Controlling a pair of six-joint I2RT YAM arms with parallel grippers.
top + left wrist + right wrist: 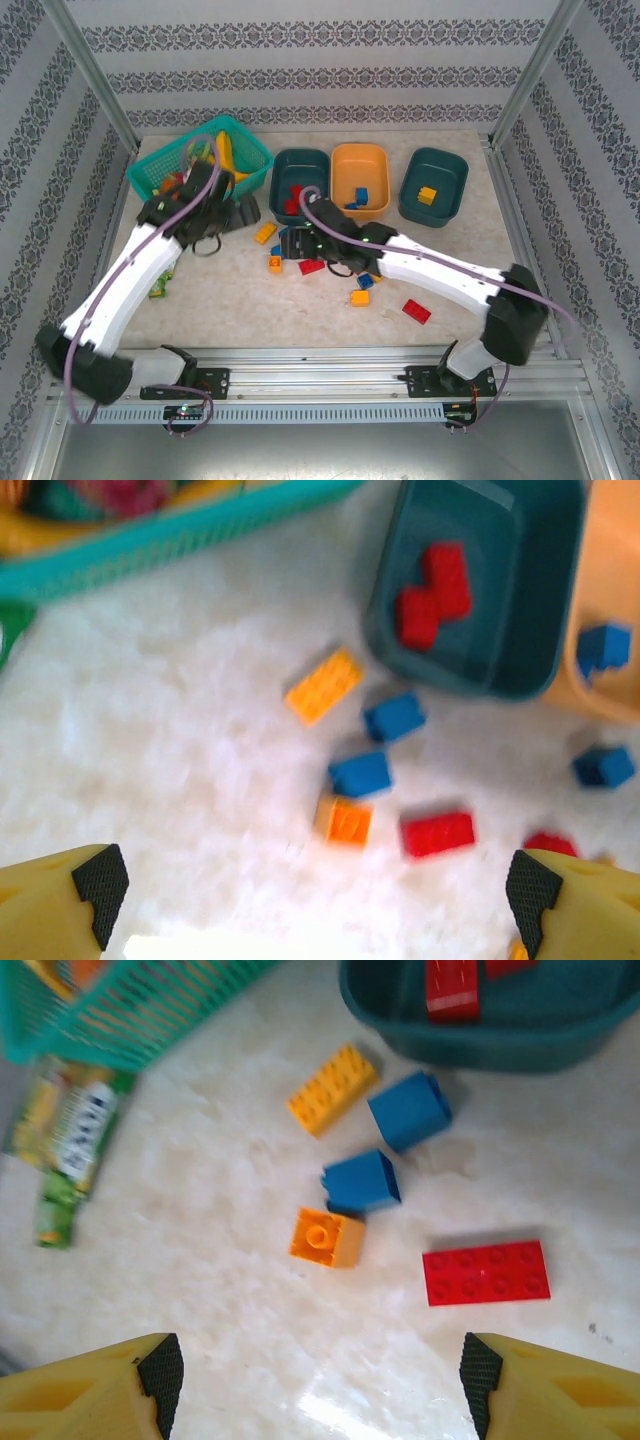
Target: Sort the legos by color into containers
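- Worktop (470,250): pale marbled slab with patterned panels on three sides.
- Left arm (130,280) reaches toward the far-left corner. Right arm (440,275) slants from the near-right corner in over the middle.
- Teal lattice basket (240,130) sits at the far-left corner with toy fruit (226,152) heaped inside.
- Three tubs stand in a row along the far edge.
  - Left dark teal tub (305,165) is just beside the basket and holds red bricks (432,590).
  - Orange tub (360,160) is just beside it at mid-edge, with a blue brick (360,197) inside.
  - Right dark teal tub (445,170) stands apart toward the far-right corner and holds one yellow brick (427,195).
- Left gripper (315,885): fingers spread wide with nothing between them, above the worktop by the basket's front-right edge.
- Right gripper (320,1375): fingers apart and nothing held, over the loose cluster.
- Green snack packet (65,1140) lies flat toward the left edge, near the basket.
- Loose legos lie mid-worktop in front of the left dark teal tub:
  - a long yellow-orange brick (333,1088)
  - a tilted blue brick (410,1110)
  - a second blue brick (362,1180)
  - a small orange brick (327,1237) just beside the second blue brick
  - a flat red brick (486,1272)
- Nearer the near edge, a lone red brick (416,311) lies by the right arm, with an orange square brick (359,297) to its left.
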